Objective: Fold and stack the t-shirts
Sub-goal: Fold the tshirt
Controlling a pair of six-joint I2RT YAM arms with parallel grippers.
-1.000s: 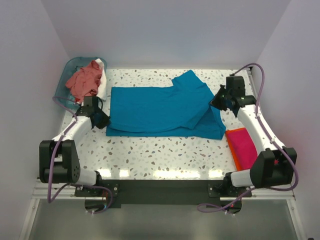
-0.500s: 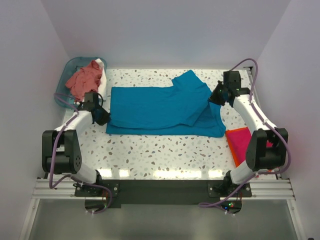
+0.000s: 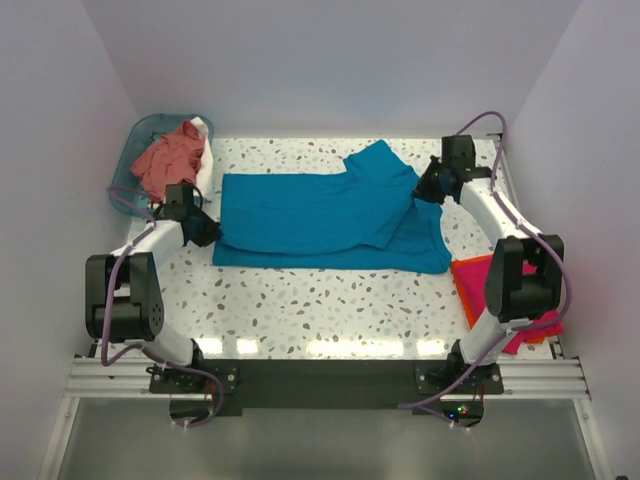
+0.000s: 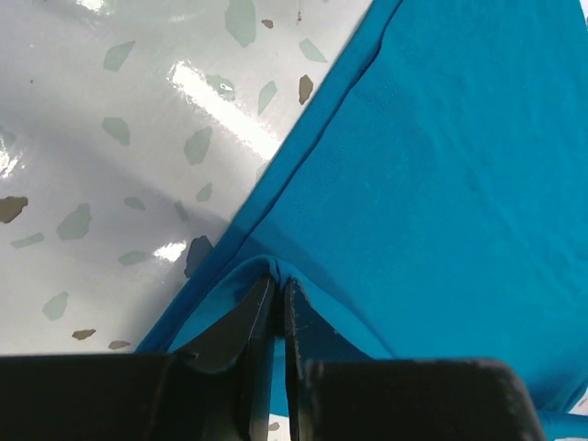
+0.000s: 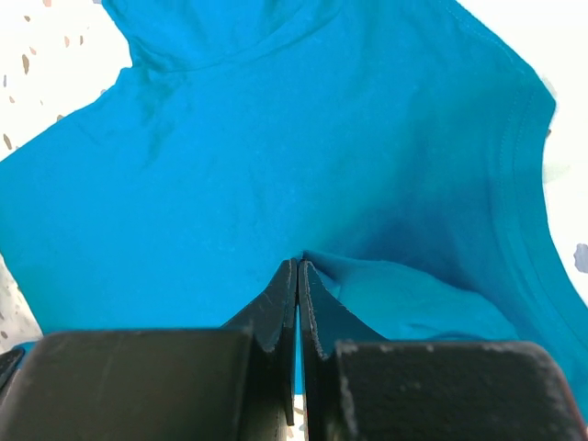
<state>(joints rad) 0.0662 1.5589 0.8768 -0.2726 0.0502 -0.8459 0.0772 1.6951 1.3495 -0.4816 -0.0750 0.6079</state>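
Observation:
A large teal-blue t-shirt (image 3: 320,215) lies across the middle of the table, half folded. My left gripper (image 3: 207,232) is shut on its left edge; the left wrist view shows the cloth (image 4: 441,156) pinched at the gripper (image 4: 276,280). My right gripper (image 3: 423,190) is shut on its right edge by the sleeve; the right wrist view shows the cloth (image 5: 276,147) pinched at the gripper (image 5: 299,266). A folded magenta-pink shirt (image 3: 483,285) on an orange one (image 3: 462,287) lies at the front right. A salmon-pink shirt (image 3: 170,158) and a white one (image 3: 204,170) are in the basket.
The translucent teal basket (image 3: 140,135) stands at the back left corner. White walls close in the table on the left, back and right. The speckled tabletop (image 3: 330,300) shows in front of the teal shirt.
Both grippers have moved toward the back of the table, still holding the teal shirt. The right arm is still over the magenta stack.

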